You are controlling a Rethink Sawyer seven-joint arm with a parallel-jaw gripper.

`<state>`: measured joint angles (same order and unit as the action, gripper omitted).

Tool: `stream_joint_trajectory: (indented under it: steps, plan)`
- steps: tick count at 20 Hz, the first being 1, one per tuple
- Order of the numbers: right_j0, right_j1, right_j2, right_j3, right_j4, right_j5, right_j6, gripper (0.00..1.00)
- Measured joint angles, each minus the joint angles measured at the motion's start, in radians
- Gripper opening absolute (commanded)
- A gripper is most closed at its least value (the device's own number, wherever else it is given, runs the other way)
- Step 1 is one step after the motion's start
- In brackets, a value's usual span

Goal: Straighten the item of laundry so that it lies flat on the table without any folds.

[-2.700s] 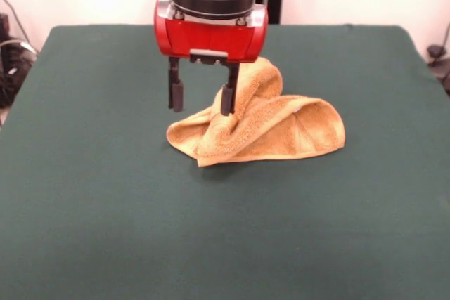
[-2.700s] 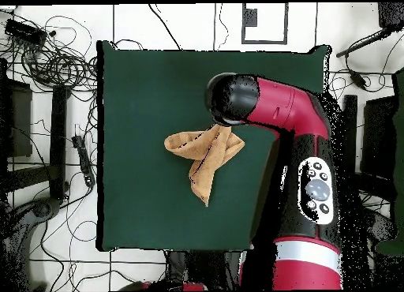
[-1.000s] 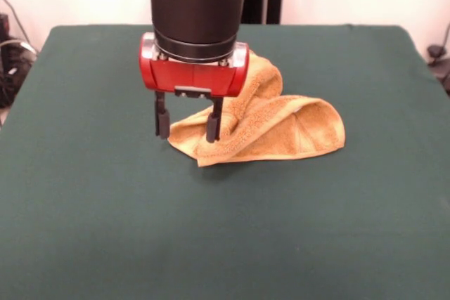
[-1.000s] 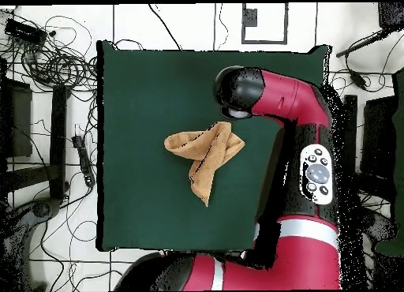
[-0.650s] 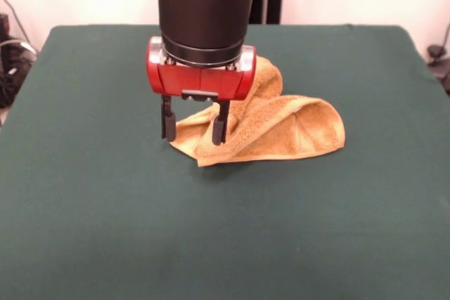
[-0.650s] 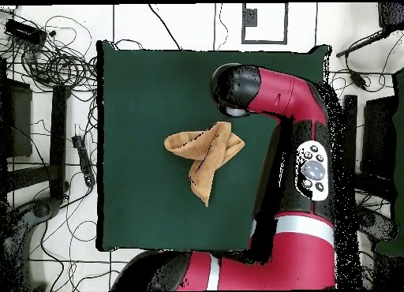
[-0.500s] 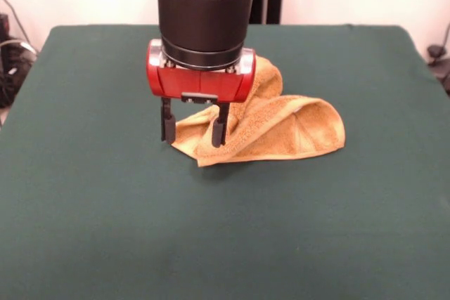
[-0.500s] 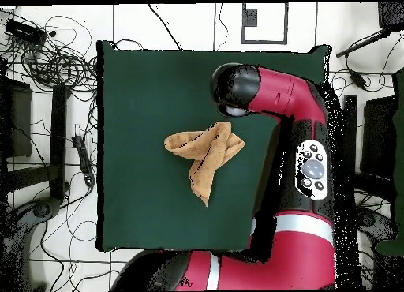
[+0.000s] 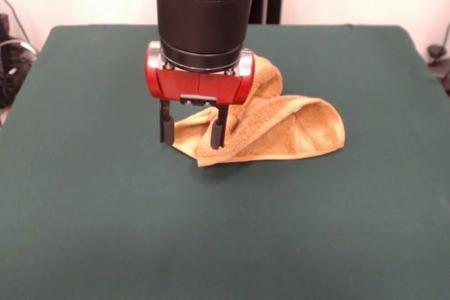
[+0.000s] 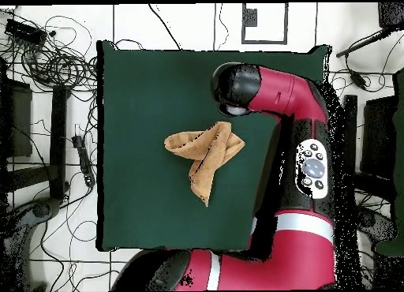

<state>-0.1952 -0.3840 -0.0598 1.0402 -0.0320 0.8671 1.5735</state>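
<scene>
Since 2.7 s ago: pincer (image 9: 192,132) has shifted toward the front view's left and come lower, from above the towel's raised hump to its left corner. Towel (image 9: 264,128) unchanged in shape and place.

Pincer state: fingers spread, nothing held. Left finger hangs just outside the towel's left edge, over bare surface (image 9: 91,209); right finger stands in front of the cloth. Contact cannot be told from either view.

Key relation: the towel's bulk lies to the pincer's right in the front view. Long axis runs left-right there, with a folded hump at the far side and a rounded fold at the right end. Overhead, the towel (image 10: 203,156) reads as two crossed lobes near the surface's middle.

Room: green surface open on all sides, wide margin for dragging the corner outward. Judgement: a corner pinch comes next.
</scene>
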Motion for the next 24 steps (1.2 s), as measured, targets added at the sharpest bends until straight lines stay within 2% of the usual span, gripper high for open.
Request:
stream_joint_trajectory:
  steps: [15,24]
  plan:
    - [-0.059,0.000,0.001,0.000,-0.002,0.000,0.000,1.00]
    - [-0.066,0.000,0.001,0.000,-0.006,0.000,0.000,1.00]
